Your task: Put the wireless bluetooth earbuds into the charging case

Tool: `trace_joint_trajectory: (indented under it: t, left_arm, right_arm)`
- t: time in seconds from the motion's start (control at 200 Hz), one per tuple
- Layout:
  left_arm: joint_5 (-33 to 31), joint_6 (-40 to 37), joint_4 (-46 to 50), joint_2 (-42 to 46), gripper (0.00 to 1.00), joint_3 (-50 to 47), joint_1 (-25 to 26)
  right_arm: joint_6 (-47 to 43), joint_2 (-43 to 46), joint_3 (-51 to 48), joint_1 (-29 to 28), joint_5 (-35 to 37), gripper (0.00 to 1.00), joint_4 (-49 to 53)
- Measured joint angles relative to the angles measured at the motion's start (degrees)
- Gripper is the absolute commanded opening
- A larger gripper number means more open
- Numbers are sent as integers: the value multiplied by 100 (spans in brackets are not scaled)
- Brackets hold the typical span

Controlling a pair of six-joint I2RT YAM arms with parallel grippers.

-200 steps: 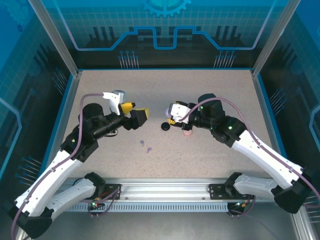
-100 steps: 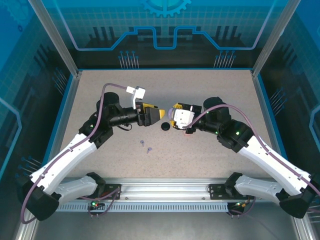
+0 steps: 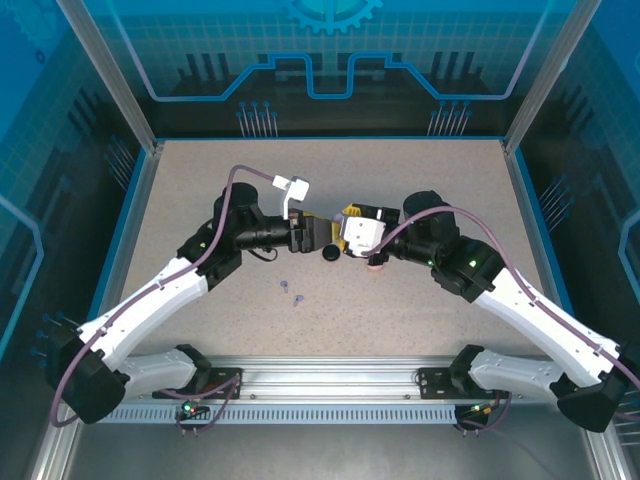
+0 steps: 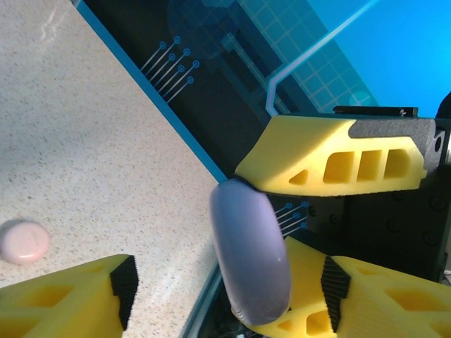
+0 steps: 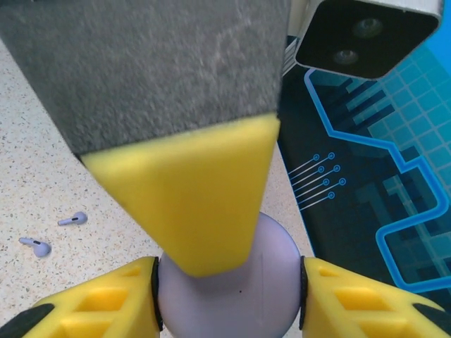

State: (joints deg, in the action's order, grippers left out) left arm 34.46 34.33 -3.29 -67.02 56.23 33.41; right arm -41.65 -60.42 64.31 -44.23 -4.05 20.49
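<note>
Looking big to small: speckled beige tabletop (image 3: pixel 420 180), then the right gripper (image 5: pixel 229 292) clamped on the rim of the round lilac plastic charging case (image 4: pixel 250 260), holding it edge-on above the table. The left gripper (image 3: pixel 322 238) straddles it with its jaws apart, one side clearly not touching. The case looks hard, glossy and light, so probably slippery. I'd grab the rim, not the domed faces. Two tiny lilac stemmed earbuds (image 5: pixel 72 219) lie on the table nearer the arm bases. They're featherweight and rolly, so pinch the stem.

Centre passage is blocked by the left gripper (image 3: pixel 325 238), right gripper (image 3: pixel 347 238) and lilac case (image 4: pixel 250 260); the far tabletop (image 3: pixel 330 165) is left free.
</note>
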Motion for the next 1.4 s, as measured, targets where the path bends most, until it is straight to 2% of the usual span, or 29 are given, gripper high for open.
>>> trace_joint_trajectory:
  t: [0.165, 0.24, 0.325, 0.5, 0.725, 0.845, 0.986, 1.196, 1.401]
  left_arm:
    - [92, 39, -90, -103, 53, 0, 31]
    - [122, 66, -116, -149, 45, 31, 37]
    - [146, 76, -173, -184, 43, 61, 44]
    - [33, 20, -118, -199, 45, 66, 52]
    - [-728, -463, 634, -48, 54, 74, 52]
    - [-1202, -765, 975, 219, 60, 74, 52]
    - [-1871, -1051, 1207, 645, 67, 39, 26]
    - [-2789, -1362, 1412, 1456, 74, -411, -221]
    - [-3296, -1521, 1613, 2079, 78, -702, -444]
  right_arm:
    - [-2, -52, 9, -24, 74, 45, -2]
    - [-2, -74, 15, -39, 85, 46, -2]
    - [-4, -109, 22, -39, 92, 46, -4]
    - [13, -201, 22, -33, 109, 47, 0]
    - [181, -201, 22, 199, 44, 50, 42]
    - [356, -210, 22, 354, -48, 56, 129]
    - [643, -444, 76, 706, -186, 69, 247]
    - [1344, -1578, 614, 1180, -234, 82, 649]
    - [2079, -3506, 1941, 1370, -155, 83, 1202]
